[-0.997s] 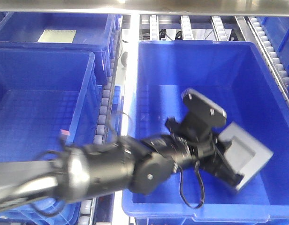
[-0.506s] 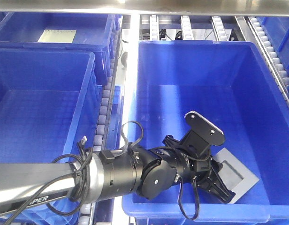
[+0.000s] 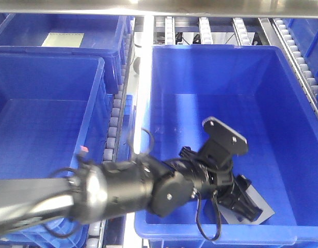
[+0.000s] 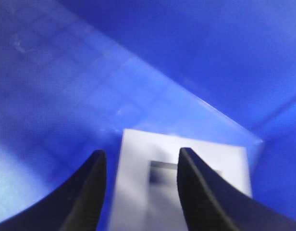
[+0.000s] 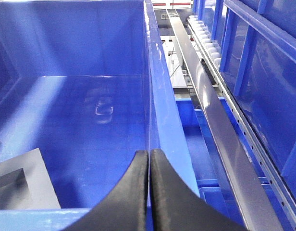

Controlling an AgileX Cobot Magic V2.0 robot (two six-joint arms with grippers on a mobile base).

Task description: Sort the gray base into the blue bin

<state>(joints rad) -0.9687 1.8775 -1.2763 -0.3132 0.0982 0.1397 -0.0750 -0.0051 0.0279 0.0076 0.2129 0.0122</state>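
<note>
The gray base (image 4: 186, 166) lies flat on the floor of the blue bin (image 3: 226, 72), recess facing up, in the near right corner. My left gripper (image 4: 141, 152) hangs open just above it, with the left finger off the block's edge and the right finger over the recess. From the front view the left gripper (image 3: 248, 205) hides most of the gray base (image 3: 266, 209). My right gripper (image 5: 149, 153) is shut on nothing, poised over the bin's right wall (image 5: 155, 101). A corner of the gray base (image 5: 28, 185) shows at its lower left.
Another blue bin (image 3: 45, 113) stands to the left, and one behind it holds a pale flat card (image 3: 62, 40). Roller rails (image 3: 115, 124) run between the bins. A metal rail (image 5: 220, 139) and blue shelving line the right side.
A second ago the left gripper held the gray base tilted above the bin floor. It came down, the base settled flat on the floor, and the fingers have spread off it.
</note>
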